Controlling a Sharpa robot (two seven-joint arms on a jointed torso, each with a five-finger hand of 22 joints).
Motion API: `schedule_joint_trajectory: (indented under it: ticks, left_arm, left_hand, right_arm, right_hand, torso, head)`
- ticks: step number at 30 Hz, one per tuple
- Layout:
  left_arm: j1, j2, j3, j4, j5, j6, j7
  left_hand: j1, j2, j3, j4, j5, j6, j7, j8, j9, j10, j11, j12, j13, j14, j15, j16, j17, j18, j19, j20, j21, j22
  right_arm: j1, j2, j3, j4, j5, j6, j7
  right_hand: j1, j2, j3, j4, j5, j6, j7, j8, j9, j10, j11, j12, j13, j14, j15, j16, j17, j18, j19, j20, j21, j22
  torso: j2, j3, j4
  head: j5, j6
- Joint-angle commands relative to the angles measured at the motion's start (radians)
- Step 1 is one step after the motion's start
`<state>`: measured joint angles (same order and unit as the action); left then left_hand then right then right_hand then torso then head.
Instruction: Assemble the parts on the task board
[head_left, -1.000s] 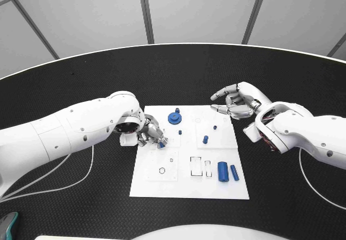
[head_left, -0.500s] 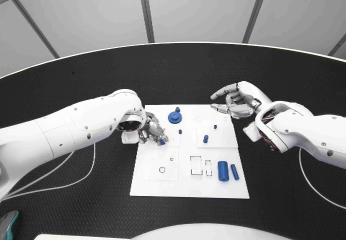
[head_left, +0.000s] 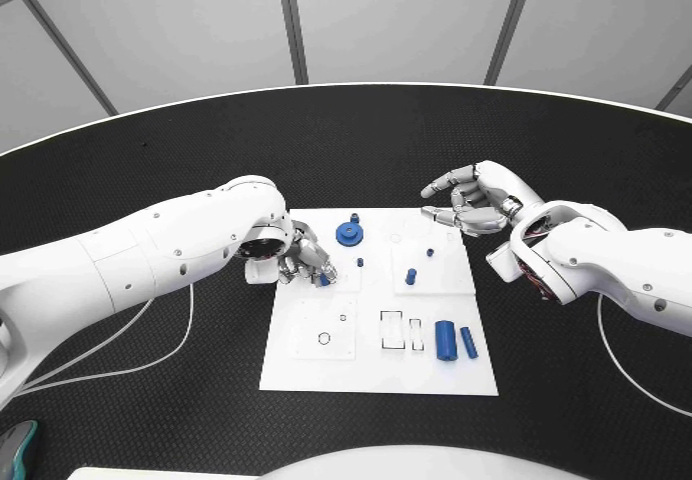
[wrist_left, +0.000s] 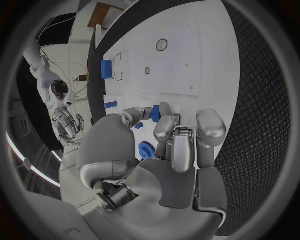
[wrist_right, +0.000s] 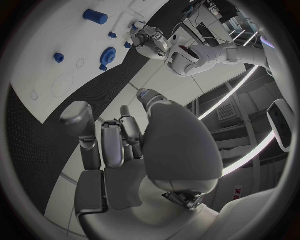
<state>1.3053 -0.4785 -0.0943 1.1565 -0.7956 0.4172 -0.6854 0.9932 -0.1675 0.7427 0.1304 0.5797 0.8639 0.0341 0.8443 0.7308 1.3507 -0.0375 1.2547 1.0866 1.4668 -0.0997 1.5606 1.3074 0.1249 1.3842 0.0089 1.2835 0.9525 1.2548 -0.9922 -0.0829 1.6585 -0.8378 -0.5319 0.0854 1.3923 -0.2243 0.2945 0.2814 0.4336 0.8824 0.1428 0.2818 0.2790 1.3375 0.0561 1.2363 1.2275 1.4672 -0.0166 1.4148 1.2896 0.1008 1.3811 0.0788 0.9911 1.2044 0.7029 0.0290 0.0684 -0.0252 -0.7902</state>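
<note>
The white board (head_left: 378, 375) is lying mid-frame, loose blue pieces scattered across it. The left hand (head_left: 300, 260) is pinching a small blue piece (head_left: 322, 280) over the board's left edge; a shallow pinch is risking a drop or tilted seating. The right hand (head_left: 472, 203) is hovering part-curled, holding nothing, at the board's upper right corner.

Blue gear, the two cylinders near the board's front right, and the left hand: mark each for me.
Blue gear (head_left: 348, 235), head view, its round top.
Larger cylinder (head_left: 446, 341), head view, mid-body.
Smaller cylinder (head_left: 469, 344), head view, mid-body.
Left hand (head_left: 299, 260), head view, on its knuckles.
</note>
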Motion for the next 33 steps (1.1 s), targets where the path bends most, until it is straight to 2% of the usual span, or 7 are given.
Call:
schedule_joint_trajectory:
  ticks: [1,21,25,27,30,33]
  left_arm:
    - [0.000,0.003,0.000,-0.005,-0.001,-0.003,0.000]
    - [0.000,0.013,0.000,-0.017,-0.001,-0.028,0.002]
    - [0.000,0.010,0.000,-0.011,0.008,-0.033,0.004]
    - [0.000,0.006,0.000,-0.006,0.016,-0.033,0.004]
    - [0.000,0.000,0.000,0.002,0.027,-0.031,0.007]
    - [0.000,-0.009,0.000,0.010,0.038,-0.024,0.008]
  left_hand:
    - [-0.009,0.002,0.033,-0.041,-0.007,-0.010,-0.004,-0.004,0.001,-0.001,-0.004,-0.003,-0.001,0.093,0.000,-0.004,0.220,-0.012,-0.004,0.000,-0.007,-0.001]
    - [-0.022,0.000,-0.010,-0.022,-0.010,-0.011,-0.005,-0.007,0.000,-0.007,-0.005,-0.009,-0.010,0.092,-0.001,-0.005,0.216,-0.012,-0.003,-0.001,-0.007,-0.001]
    - [0.010,0.029,0.010,-0.036,0.002,-0.019,-0.006,-0.010,-0.001,-0.014,-0.007,-0.017,-0.020,0.091,-0.003,-0.006,0.213,-0.011,-0.005,-0.003,-0.010,-0.004]
    - [0.033,0.039,0.041,-0.055,0.005,-0.025,-0.003,-0.012,-0.001,-0.021,-0.005,-0.023,-0.029,0.090,-0.002,-0.007,0.209,-0.011,-0.006,-0.003,-0.012,-0.008]
    - [0.043,0.042,0.073,-0.067,0.006,-0.028,0.002,-0.012,0.000,-0.030,-0.001,-0.034,-0.043,0.089,0.001,-0.009,0.205,-0.010,-0.009,-0.001,-0.015,-0.013]
    - [0.044,0.043,0.076,-0.068,0.005,-0.029,0.003,-0.012,0.000,-0.032,-0.001,-0.036,-0.046,0.089,0.002,-0.009,0.203,-0.010,-0.009,0.000,-0.015,-0.014]
  right_arm:
    - [0.000,0.000,0.000,0.000,0.000,0.000,0.000]
    - [0.000,-0.001,0.000,0.002,0.000,-0.002,0.001]
    - [0.000,-0.001,0.000,0.001,0.000,-0.002,0.000]
    - [0.000,0.000,0.000,0.001,0.000,-0.002,0.001]
    - [0.000,0.000,0.000,0.000,0.000,-0.001,0.001]
    - [0.000,0.001,0.000,-0.001,0.000,-0.001,0.001]
  right_hand:
    - [0.001,-0.011,0.007,0.000,0.004,0.004,0.002,0.007,-0.001,0.003,-0.001,0.002,-0.001,0.039,-0.006,-0.007,0.000,0.013,0.005,0.000,-0.002,-0.001]
    - [0.001,-0.011,0.007,0.000,0.004,0.004,0.002,0.007,-0.001,0.003,-0.001,0.002,-0.001,0.039,-0.006,-0.007,0.000,0.013,0.005,0.000,-0.002,-0.001]
    - [0.001,-0.011,0.007,0.000,0.004,0.004,0.002,0.007,-0.001,0.003,-0.001,0.002,-0.001,0.039,-0.006,-0.007,0.000,0.013,0.005,0.000,-0.002,-0.001]
    - [0.001,-0.011,0.007,0.000,0.004,0.004,0.002,0.007,-0.001,0.003,-0.001,0.002,-0.001,0.039,-0.006,-0.007,0.000,0.013,0.005,0.000,-0.002,-0.001]
    - [0.001,-0.011,0.007,0.000,0.004,0.004,0.002,0.007,-0.001,0.003,-0.001,0.002,-0.001,0.039,-0.006,-0.007,0.000,0.013,0.005,0.000,-0.002,-0.001]
    - [0.001,-0.011,0.007,0.000,0.004,0.004,0.002,0.007,-0.001,0.003,-0.001,0.002,-0.001,0.039,-0.006,-0.007,0.000,0.013,0.005,0.000,-0.002,-0.001]
  torso:
    - [0.000,0.0005,0.0004]
    - [-0.001,0.0001,0.0000]
    - [0.000,-0.0004,0.0005]
    - [-0.001,-0.0007,0.0006]
    - [-0.001,-0.0010,0.0003]
    - [-0.001,-0.0017,0.0001]
  head:
    - [-0.001,0.000]
    - [-0.003,0.003]
    - [-0.003,0.004]
    - [-0.003,0.004]
    - [-0.003,0.005]
    - [-0.003,0.006]
